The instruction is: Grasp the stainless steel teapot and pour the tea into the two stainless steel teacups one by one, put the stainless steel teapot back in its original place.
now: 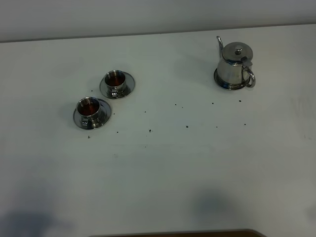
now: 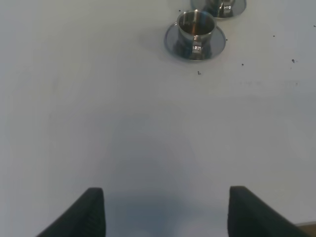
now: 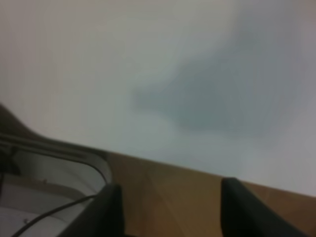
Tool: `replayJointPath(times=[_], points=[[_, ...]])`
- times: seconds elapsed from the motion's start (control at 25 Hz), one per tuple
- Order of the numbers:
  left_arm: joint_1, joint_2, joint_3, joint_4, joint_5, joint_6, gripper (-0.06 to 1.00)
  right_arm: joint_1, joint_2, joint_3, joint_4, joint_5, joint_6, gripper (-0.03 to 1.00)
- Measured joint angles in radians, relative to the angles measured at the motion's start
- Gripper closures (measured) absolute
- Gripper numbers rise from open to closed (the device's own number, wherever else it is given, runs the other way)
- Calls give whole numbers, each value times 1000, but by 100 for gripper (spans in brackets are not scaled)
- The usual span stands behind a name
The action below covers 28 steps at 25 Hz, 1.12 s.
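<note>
The teapot (image 1: 235, 65) stands upright on its coaster (image 1: 223, 83) at the far right of the white counter (image 1: 197, 163), spout pointing left. Well apart at the left, two teacups (image 1: 102, 98) sit on saucers, both holding dark tea, with dark specks scattered between. Both the left hand (image 2: 165, 212) and right hand (image 3: 165, 210) are spread and empty.

White tabletop (image 1: 163, 163) fills nearly the whole high view, matte, evenly lit. Small dark specks (image 1: 187, 126) scattered across its middle. Far edge meets a pale grey wall (image 1: 123, 17) along a slightly slanting line. Soft grey shadows (image 1: 212, 205) lie on the near part of the surface. At the near edge, a brown wooden strip (image 3: 173, 192) shows; the right wrist view shows a blurred dark cable (image 3: 54, 212) over something white.
</note>
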Motion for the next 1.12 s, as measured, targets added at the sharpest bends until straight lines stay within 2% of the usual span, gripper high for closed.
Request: replayJointPath(times=[0.24, 0.56, 0.68, 0.96, 1.12], points=[[0, 0, 0, 0, 0, 0, 36, 0, -183, 18, 19, 6, -2, 53], [0, 0, 0, 0, 0, 0, 36, -12, -296, 18, 18, 6, 0, 53], [0, 0, 0, 0, 0, 0, 36, -73, -347, 18, 16, 6, 0, 54], [0, 0, 0, 0, 0, 0, 36, -296, -495, 18, 19, 6, -11, 54], [0, 0, 0, 0, 0, 0, 36, -349, -589, 18, 20, 7, -11, 54]])
